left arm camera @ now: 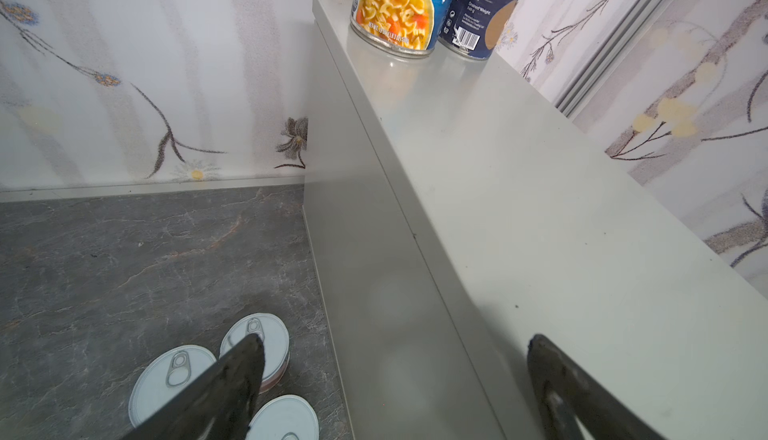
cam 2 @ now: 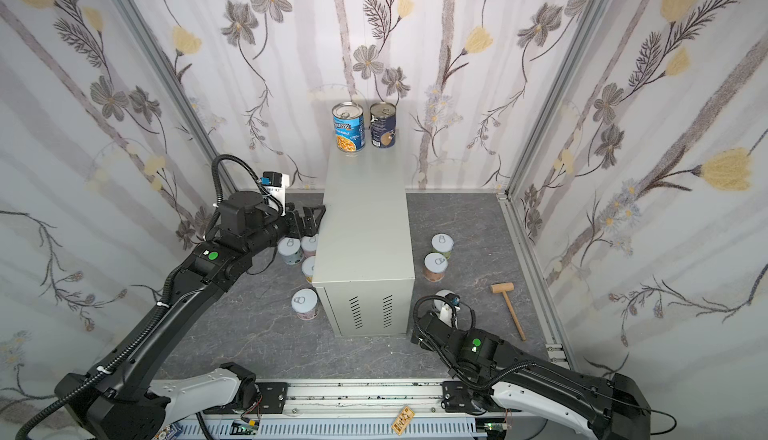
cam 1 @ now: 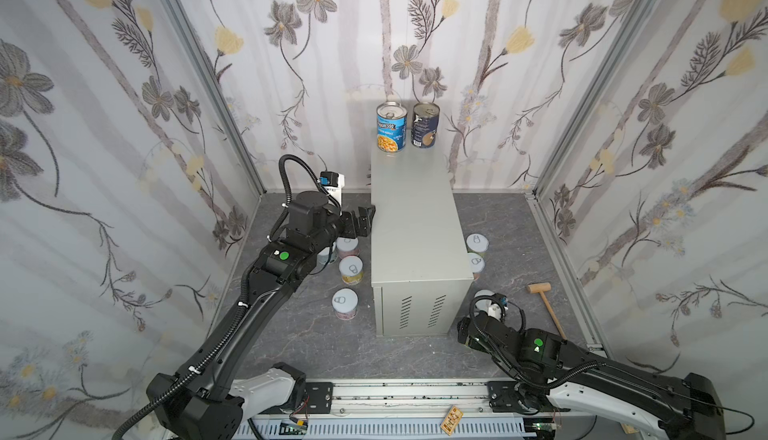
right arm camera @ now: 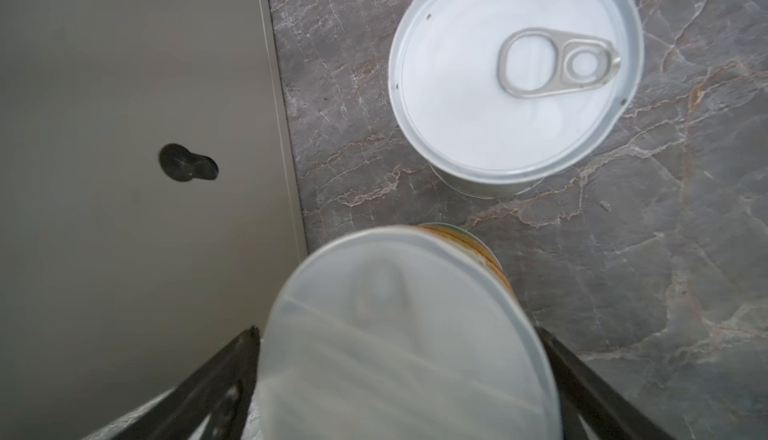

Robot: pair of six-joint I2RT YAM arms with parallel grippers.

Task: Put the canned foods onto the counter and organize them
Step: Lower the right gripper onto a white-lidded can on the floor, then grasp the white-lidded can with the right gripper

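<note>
Two of the canned foods are already in place: the blue Progresso can (cam 1: 391,126) and the dark navy can (cam 1: 425,125) stand upright, side by side, at the far edge of the worktop (cam 1: 415,218), and the rest of its top holds nothing. Seven short, white-lidded cans show in the top views, all upright on the floor (cam 1: 316,334), so most of the job appears to be left. The left-side short cans (cam 1: 350,269), four of them, stand along the worktop's left wall. The right-side short cans (cam 1: 476,245) stand along its right wall. The left hand (left arm camera: 395,338) is empty with its jaws spread wide, raised over the worktop's left edge above those cans. The right hand (right arm camera: 397,334) is down at the worktop's near right corner, its jaws wide open on either side of the nearest short can (right arm camera: 415,292), which does not look clamped. This can seems next in line to go up.
</note>
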